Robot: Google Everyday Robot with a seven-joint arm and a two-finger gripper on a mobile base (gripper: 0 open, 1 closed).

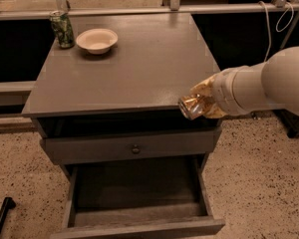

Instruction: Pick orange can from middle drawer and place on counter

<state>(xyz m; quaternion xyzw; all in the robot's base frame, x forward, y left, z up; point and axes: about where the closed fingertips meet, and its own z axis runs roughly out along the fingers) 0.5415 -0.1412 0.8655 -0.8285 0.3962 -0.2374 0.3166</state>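
Note:
My gripper [203,101] is at the front right corner of the counter [134,63], level with its edge. It is shut on the orange can [188,108], which lies on its side in the grip with a silver end facing left. The can hangs in the air just off the counter's front edge, not resting on it. Below, the middle drawer [79,218] is pulled out, and its dark floor shows nothing on it. The white arm comes in from the right.
An upright green patterned can [62,29] and a cream bowl [96,40] stand at the counter's back left. A closed drawer front with a small round knob [135,149] sits above the open drawer. A dark bar [1,218] lies on the speckled floor at lower left.

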